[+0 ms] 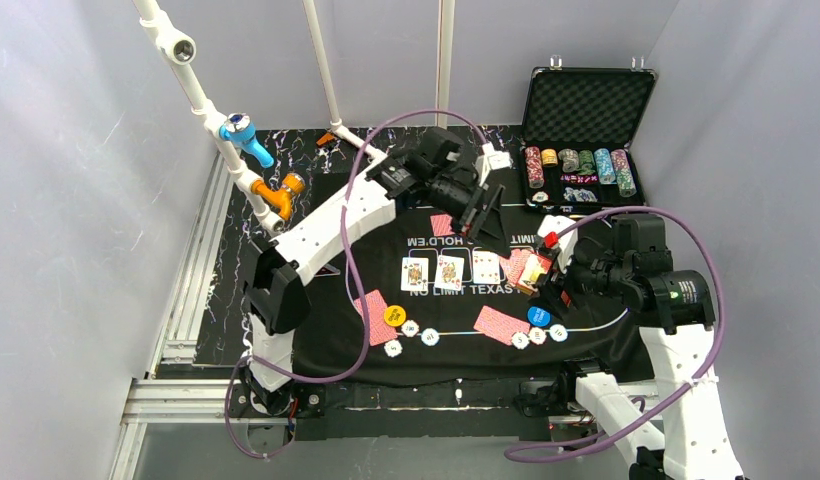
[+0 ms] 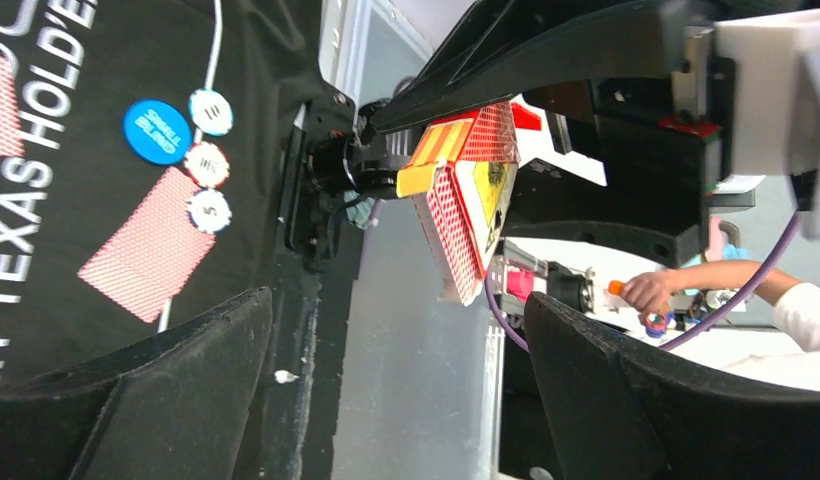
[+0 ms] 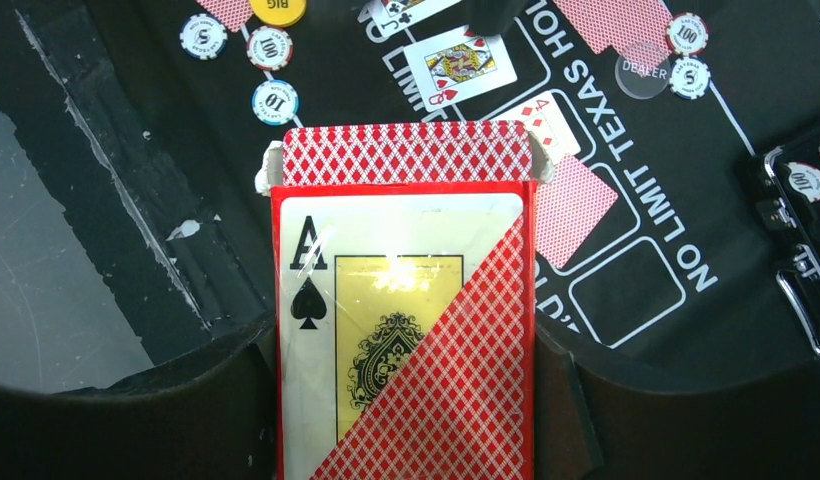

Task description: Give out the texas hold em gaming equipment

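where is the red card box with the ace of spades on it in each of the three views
top external: the red card box with the ace of spades is right of centre, over the right part of the black felt mat.
left wrist: upper centre, seen edge-on.
right wrist: bottom centre, ace side toward the camera.
shared landmark: the white "TEXAS HOLD'EM" lettering, in all three.

Behind the left gripper (image 1: 481,222) and right gripper (image 1: 538,272), black motor housings (image 1: 626,262) are joined to white-shelled links (image 1: 331,222). A purple cable (image 1: 351,270) is looped from each arm. The fingers (image 2: 166,400) are broad, black and matt.
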You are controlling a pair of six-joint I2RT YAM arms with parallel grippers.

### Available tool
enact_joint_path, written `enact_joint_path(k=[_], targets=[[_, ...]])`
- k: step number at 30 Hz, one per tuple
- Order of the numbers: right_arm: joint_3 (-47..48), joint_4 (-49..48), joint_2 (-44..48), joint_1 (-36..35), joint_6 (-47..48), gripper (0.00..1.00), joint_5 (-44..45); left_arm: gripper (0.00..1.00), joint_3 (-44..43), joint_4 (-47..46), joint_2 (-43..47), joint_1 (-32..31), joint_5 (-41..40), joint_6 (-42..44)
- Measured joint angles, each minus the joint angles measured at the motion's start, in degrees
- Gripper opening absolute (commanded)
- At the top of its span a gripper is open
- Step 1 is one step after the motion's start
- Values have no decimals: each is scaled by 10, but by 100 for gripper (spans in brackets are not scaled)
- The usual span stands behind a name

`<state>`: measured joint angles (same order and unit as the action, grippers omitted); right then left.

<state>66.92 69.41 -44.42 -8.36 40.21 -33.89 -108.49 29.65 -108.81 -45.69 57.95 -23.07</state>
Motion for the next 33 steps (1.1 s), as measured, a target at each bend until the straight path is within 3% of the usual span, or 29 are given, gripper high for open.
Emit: enact_joint_path(k=[8,20,23,28,33], targets=[[0,7,-6,0,27,1,-11,85,-1,-7,-42,-48,-2,-31],[5,10,-5,0,37,1,-13,52,0,-6,-43,-35,6,-38],[5,10,-7,1,37,1,-10,54,3,-10,-42,-23,12,-37],[5,10,-10,1,37,1,-10,72,54,-67,-13,-2,12,-43],[5,9,-15,1,35,1,-10,78,92,-136,16,2,12,-81]])
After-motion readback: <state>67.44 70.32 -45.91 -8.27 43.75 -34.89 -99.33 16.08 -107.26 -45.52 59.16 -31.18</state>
